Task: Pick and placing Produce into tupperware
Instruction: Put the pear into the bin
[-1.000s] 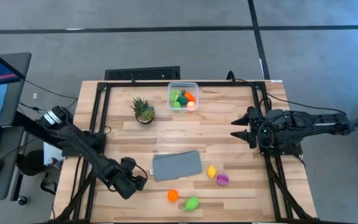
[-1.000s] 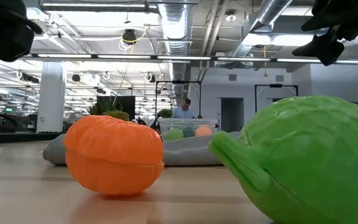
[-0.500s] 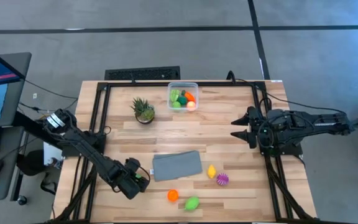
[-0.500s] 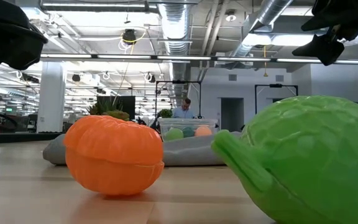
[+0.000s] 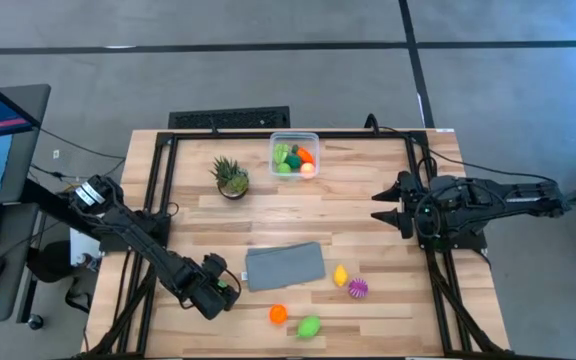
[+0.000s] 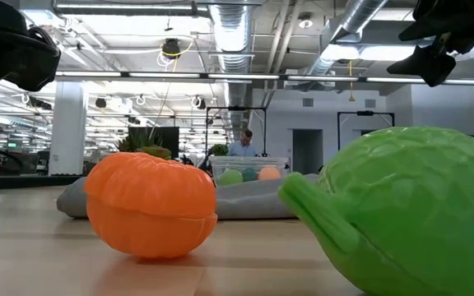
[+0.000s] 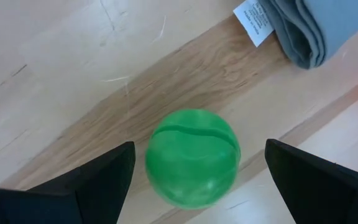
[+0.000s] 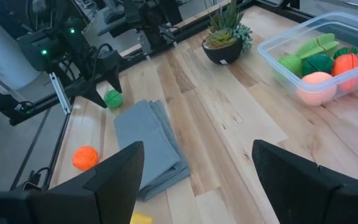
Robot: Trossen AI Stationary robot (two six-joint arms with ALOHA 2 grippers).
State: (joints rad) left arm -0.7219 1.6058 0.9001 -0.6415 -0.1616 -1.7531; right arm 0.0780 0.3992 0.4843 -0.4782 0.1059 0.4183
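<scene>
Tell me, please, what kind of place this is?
Probably a robotics lab in an open office: exposed ceiling ducts, a person at a desk behind, and a framed wooden table with toy produce.

A green ball (image 7: 192,157) sits on the wood table (image 7: 55,74) between the open left gripper's (image 7: 197,171) fingers (image 7: 98,177); grey cloth (image 7: 309,28) lies near.

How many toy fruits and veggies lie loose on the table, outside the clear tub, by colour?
Green: 2, a round green plastic ball and a bumpy green plastic vegetable
Orange: 1, a round orange plastic fruit
Yellow: 1, a small yellow plastic piece
Purple: 1, a spiky purple ball
Total: 5
</scene>
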